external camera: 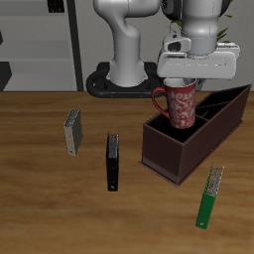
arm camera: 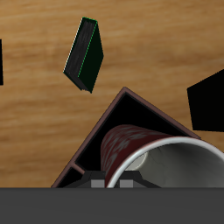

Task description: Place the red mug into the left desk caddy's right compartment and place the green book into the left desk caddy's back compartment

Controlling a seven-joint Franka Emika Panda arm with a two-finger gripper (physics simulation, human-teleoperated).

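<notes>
Above the caddy, the exterior view shows the gripper holding the red mug by its rim, over the squarish end section and not yet set down. Green book lies on the table near the front edge, untouched (second step pending). At the wrist, mug and caddy show beneath; the fingertips show at the bottom edge.

Grey book and black book stand (upright) on the table.
</notes>
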